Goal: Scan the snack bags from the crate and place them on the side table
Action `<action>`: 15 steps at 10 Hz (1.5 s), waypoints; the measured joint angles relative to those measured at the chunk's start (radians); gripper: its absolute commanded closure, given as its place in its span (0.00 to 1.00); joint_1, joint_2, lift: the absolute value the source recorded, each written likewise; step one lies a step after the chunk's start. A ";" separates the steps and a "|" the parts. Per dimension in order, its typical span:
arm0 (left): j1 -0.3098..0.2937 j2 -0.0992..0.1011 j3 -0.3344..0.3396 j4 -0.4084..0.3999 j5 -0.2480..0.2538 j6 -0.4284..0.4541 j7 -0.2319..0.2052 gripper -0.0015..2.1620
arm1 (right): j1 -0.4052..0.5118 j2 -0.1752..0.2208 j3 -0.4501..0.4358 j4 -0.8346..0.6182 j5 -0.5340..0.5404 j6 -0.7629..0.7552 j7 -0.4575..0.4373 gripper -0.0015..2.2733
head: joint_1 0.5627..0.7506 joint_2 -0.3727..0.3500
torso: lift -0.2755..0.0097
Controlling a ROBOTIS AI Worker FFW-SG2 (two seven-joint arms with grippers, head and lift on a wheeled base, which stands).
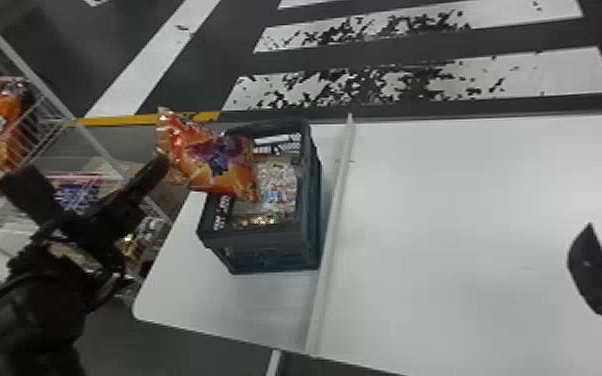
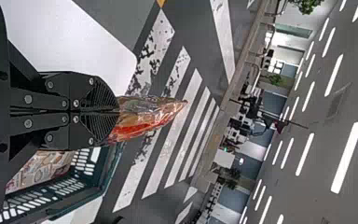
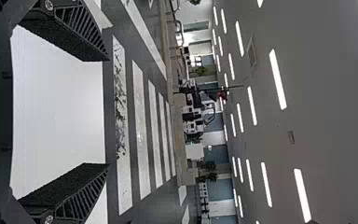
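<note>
Snack bag (image 1: pixel 212 160) first, folks – the orange-red one's clamped in our left pincer (image 1: pixel 164 164), overlapping the crate's (image 1: pixel 312 200) left rim in the head view. We've got more packs (image 1: pixel 277 182) inside the crate, which sits on the white worktop (image 1: pixel 455 240). Our right pincer (image 1: pixel 592 270) is at the worktop's right side, fingers wide apart.

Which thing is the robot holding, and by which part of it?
The left gripper holds a snack bag by its edge on the robot's left; the right gripper is empty.
</note>
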 measured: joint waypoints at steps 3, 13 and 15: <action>0.005 -0.001 0.031 -0.207 0.092 0.138 0.006 0.99 | -0.009 0.000 -0.002 0.010 -0.004 0.000 0.000 0.03 | 0.70 1.00 | 0.64; 0.069 -0.001 -0.304 -0.125 0.334 0.266 -0.180 0.99 | -0.004 -0.002 -0.031 0.012 -0.032 -0.015 0.000 0.03 | 0.70 0.53 | 0.64; 0.077 -0.001 -0.446 0.011 0.317 0.212 -0.225 0.99 | 0.002 -0.002 -0.033 0.004 -0.034 -0.015 0.000 0.03 | 0.70 0.41 | 0.64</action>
